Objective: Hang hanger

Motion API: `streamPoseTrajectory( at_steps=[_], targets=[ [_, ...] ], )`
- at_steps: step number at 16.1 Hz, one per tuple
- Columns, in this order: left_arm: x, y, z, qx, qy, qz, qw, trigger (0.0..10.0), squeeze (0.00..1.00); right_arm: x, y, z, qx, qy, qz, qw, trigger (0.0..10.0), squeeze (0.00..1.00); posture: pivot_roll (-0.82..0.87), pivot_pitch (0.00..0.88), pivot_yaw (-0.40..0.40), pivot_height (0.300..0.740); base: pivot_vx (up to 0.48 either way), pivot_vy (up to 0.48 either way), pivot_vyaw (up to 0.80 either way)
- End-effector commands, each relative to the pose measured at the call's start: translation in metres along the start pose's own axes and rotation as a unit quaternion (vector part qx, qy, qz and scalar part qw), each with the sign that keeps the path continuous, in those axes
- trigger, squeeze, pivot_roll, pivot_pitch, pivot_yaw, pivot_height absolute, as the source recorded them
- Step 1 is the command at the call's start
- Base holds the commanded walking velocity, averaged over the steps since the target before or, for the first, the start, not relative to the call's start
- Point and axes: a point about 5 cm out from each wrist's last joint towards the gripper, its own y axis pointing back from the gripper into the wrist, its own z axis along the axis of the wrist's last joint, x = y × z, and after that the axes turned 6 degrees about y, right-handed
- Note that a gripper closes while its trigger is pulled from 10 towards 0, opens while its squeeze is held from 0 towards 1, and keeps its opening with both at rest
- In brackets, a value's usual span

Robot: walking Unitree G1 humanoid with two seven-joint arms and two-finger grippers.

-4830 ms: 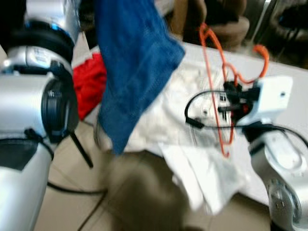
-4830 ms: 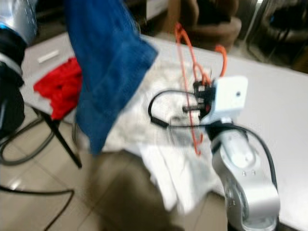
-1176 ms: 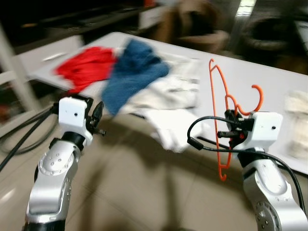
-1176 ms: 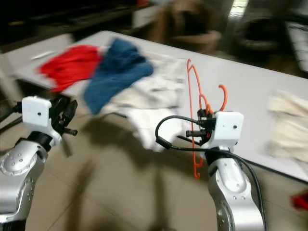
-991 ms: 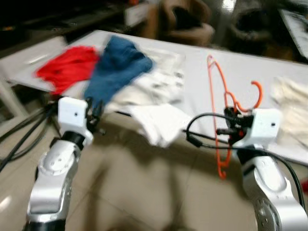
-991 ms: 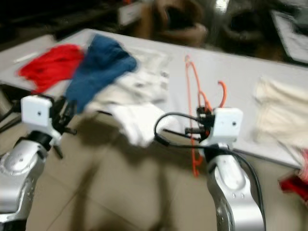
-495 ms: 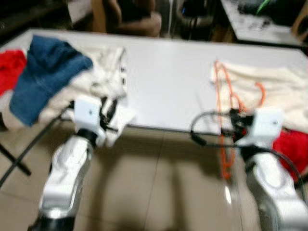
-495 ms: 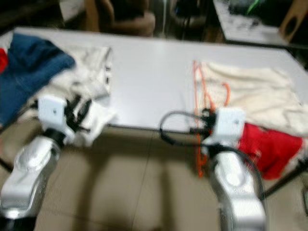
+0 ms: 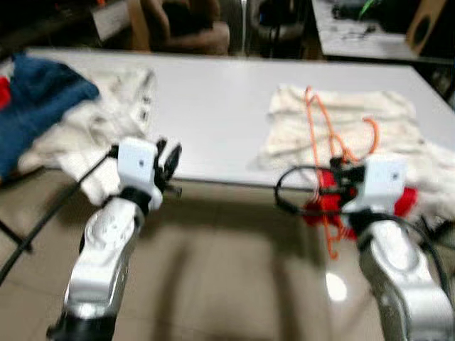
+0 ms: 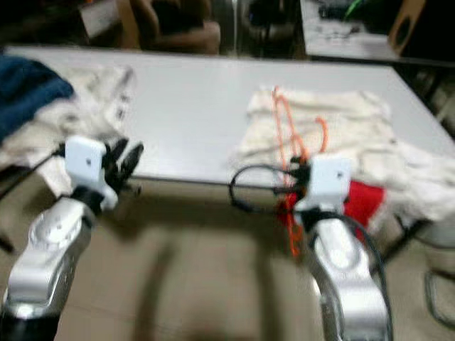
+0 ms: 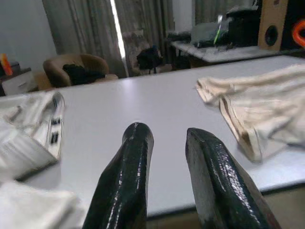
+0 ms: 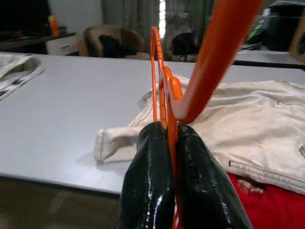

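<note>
1. Two silver metal arms [image 9: 99,249], rounded jointed segments.
2. White boxy wrist camera housings [image 9: 138,162].
3. Glossy black tapered gripper fingers [image 11: 125,181].
4. Black looped cable [image 9: 288,192] at right wrist.

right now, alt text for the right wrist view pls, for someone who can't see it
The right claw is shut on a thin orange hanger, whose hook curves up past the camera. Beyond it a cream garment lies on a white table, with red cloth at the near edge and an armchair behind.
</note>
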Motion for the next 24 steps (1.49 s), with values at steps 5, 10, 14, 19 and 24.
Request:
streamPoseTrajectory(
  at_steps=[5, 10, 14, 19, 24],
  targets=[
    [0.000, -0.003, -0.002, 0.010, 0.030, 0.005, 0.999, 10.0, 0.00, -0.004, -0.002, 0.009, -0.021, 0.063, -0.005, 0.998, 10.0, 0.00, -0.20, 0.000, 0.029, 0.740, 0.000, -0.230, 0.00],
    [-0.001, -0.003, 0.001, -0.008, 0.044, 0.004, 0.999, 10.0, 0.00, -0.005, 0.000, 0.012, -0.027, 0.050, -0.001, 0.998, 10.0, 0.00, -0.22, 0.000, 0.018, 0.740, 0.000, 0.177, 0.00],
    [-0.006, -0.005, 0.010, -0.023, 0.041, -0.031, 0.998, 10.0, 0.00, -0.008, 0.000, 0.015, -0.033, 0.012, -0.004, 0.999, 10.0, 0.00, -0.22, 0.000, 0.026, 0.740, 0.165, 0.000, -0.32],
    [-0.014, -0.006, 0.010, -0.022, 0.040, -0.052, 0.998, 10.0, 0.00, -0.012, 0.003, 0.015, -0.029, 0.008, -0.010, 0.999, 10.0, 0.00, -0.23, 0.000, 0.042, 0.740, 0.414, 0.000, -0.80],
    [-0.014, -0.006, 0.008, -0.021, 0.049, -0.041, 0.998, 10.0, 0.00, -0.019, 0.006, 0.014, -0.022, 0.024, -0.012, 0.999, 10.0, 0.00, -0.24, 0.000, 0.035, 0.740, 0.418, 0.000, -0.48]
  ],
)
